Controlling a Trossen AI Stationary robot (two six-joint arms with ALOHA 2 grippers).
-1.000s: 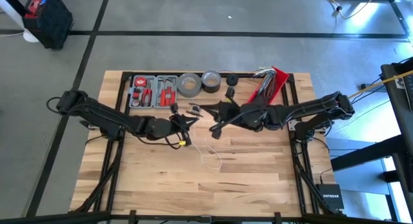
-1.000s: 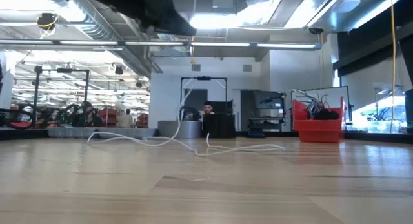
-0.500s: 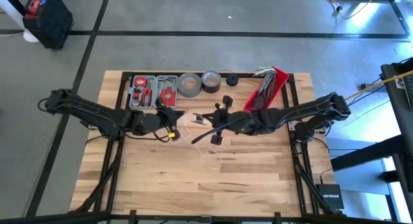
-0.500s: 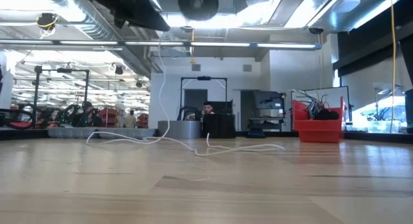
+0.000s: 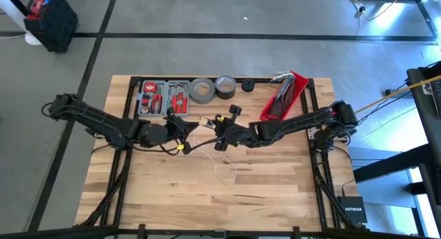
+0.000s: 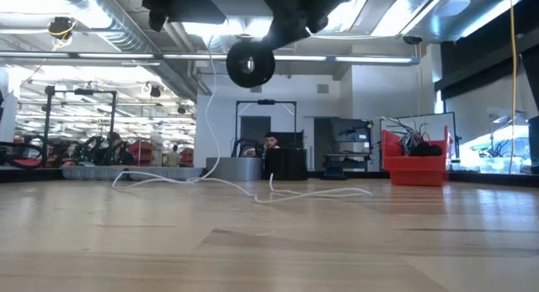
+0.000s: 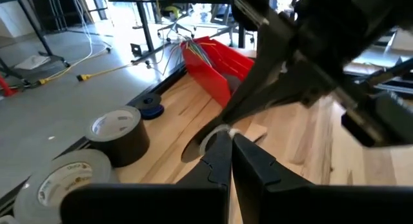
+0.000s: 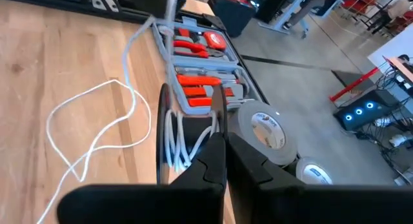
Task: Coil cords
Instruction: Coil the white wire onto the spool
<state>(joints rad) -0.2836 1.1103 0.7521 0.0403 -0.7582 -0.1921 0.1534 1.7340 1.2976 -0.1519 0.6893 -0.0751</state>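
Cords, one thin white cable [image 5: 222,169], trail limp across the wooden table [image 5: 275,184]. My right gripper [image 5: 219,126] pinches its black disc-shaped spool [image 6: 250,65] aloft; left gripper [image 5: 185,131] nips the slack strand. I'd grip lightly.

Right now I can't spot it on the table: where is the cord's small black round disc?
The small black round disc hangs above the table's middle in the low view, held in the right claw, with the thin white cord trailing down.

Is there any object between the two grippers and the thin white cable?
Nothing visible does: the right gripper is shut on the thin white cable by its black disc, and the left gripper is shut on the same cable.
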